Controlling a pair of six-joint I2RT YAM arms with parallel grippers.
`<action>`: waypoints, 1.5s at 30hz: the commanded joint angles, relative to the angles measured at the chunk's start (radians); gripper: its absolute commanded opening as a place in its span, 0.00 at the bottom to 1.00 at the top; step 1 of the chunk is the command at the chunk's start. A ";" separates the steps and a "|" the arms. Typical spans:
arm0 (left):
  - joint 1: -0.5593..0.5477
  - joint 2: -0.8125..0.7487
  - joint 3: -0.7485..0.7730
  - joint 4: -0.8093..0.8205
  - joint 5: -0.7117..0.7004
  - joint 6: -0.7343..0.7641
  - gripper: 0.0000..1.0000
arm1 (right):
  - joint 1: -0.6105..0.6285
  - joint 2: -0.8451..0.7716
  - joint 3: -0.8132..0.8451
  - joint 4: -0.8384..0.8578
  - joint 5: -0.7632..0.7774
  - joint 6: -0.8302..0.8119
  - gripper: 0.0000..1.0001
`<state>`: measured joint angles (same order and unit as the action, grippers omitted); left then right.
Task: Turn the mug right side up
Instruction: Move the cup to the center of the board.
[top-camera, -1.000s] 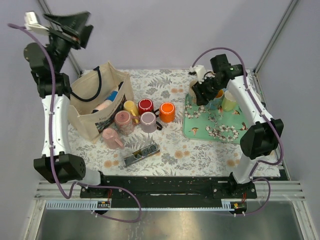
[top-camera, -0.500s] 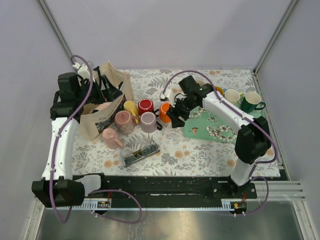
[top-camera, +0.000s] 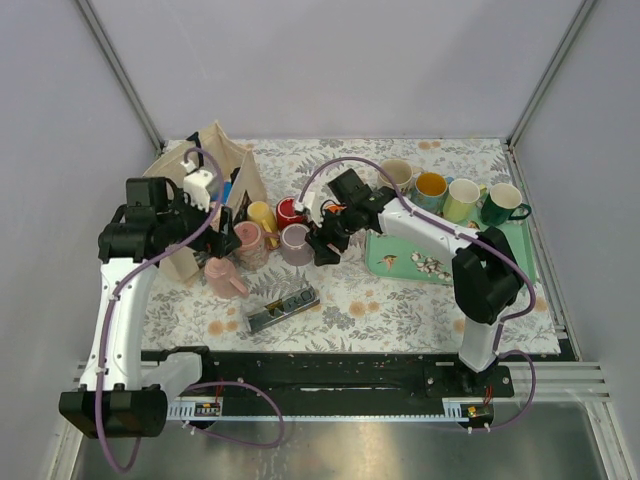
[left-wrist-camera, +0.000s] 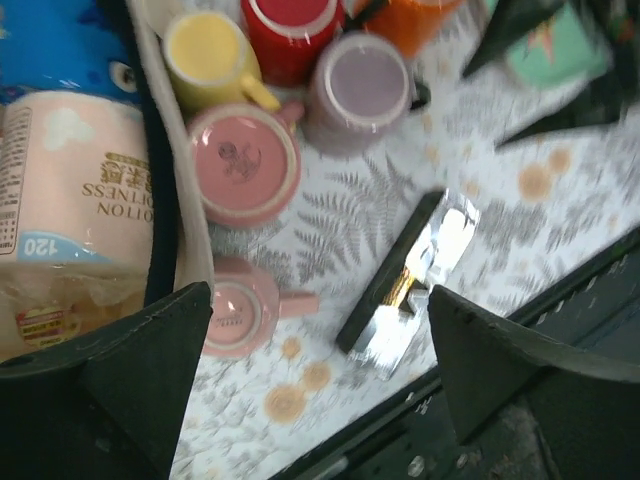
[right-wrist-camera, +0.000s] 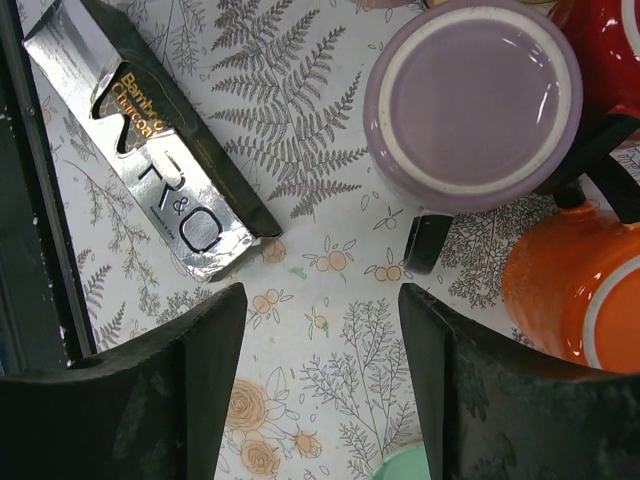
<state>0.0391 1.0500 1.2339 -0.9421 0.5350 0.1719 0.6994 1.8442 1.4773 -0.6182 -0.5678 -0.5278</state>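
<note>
6 mugs (top-camera: 262, 215) clustered on table (top-camera: 400, 310) by 1 bag (top-camera: 215, 150); 4 more upright along far side of 1 tray (top-camera: 395, 262). Lilac mug (right-wrist-camera: 470, 100), base up, just beside right gripper (right-wrist-camera: 320, 330), jaws apart, empty. Left gripper (left-wrist-camera: 320, 300) spread wide, empty.

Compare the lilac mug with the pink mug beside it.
The lilac mug has a dark handle, while the pink mug has a pink one. The pink mug's base bears a printed mark, and the lilac mug's base is plain. Both stand upside down, bases up.
</note>
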 joint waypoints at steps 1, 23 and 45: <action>-0.011 -0.021 0.004 -0.337 -0.058 0.449 0.93 | 0.006 0.003 0.034 0.107 0.008 0.098 0.71; -0.146 -0.140 0.071 -0.588 -0.019 0.939 0.89 | 0.003 -0.178 -0.094 0.022 0.094 0.040 0.72; -0.320 0.157 -0.217 0.330 -0.432 0.427 0.99 | -0.005 -0.201 -0.127 0.014 0.089 0.048 0.72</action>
<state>-0.2390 1.1526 1.0004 -0.8551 0.2314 0.7223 0.6991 1.6924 1.3521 -0.6048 -0.4873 -0.4679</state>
